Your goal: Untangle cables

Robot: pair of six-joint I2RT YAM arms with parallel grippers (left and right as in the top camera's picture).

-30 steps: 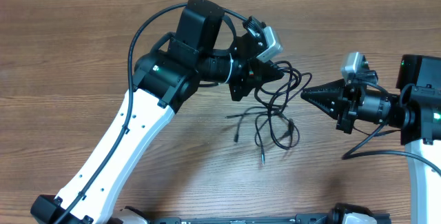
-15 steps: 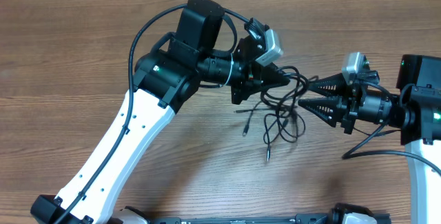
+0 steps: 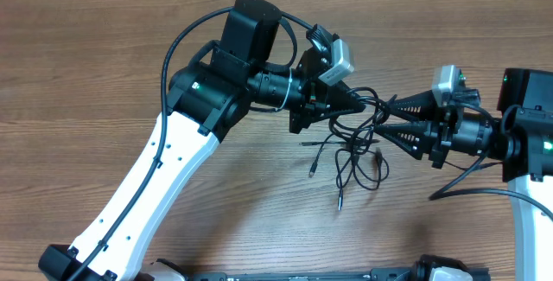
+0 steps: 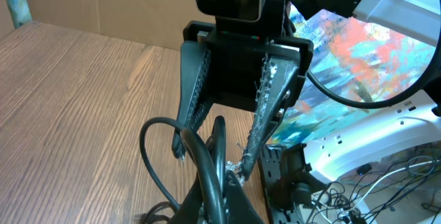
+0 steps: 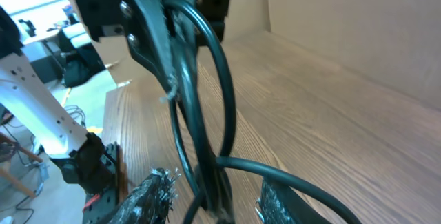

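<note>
The cables (image 3: 354, 141) are thin black cords in a loose tangle at the table's middle. Some loops hang down, and plug ends trail toward the front. My left gripper (image 3: 352, 101) is shut on the top of the tangle and holds it up. In the left wrist view the left gripper (image 4: 224, 182) pinches a cable (image 4: 207, 156). My right gripper (image 3: 387, 118) is open, with its fingers either side of strands on the tangle's right edge. In the right wrist view the right gripper (image 5: 210, 200) is spread with cable loops (image 5: 222, 93) between its fingers.
The wooden table (image 3: 104, 82) runs in all directions. The left arm's white link (image 3: 147, 186) crosses the front left. The right arm's base (image 3: 527, 143) stands at the right edge. A thicker arm cable (image 3: 177, 43) arcs over the left arm.
My right gripper has opened and its fingers now straddle the cables. My left gripper has carried the tangle slightly to the right.
</note>
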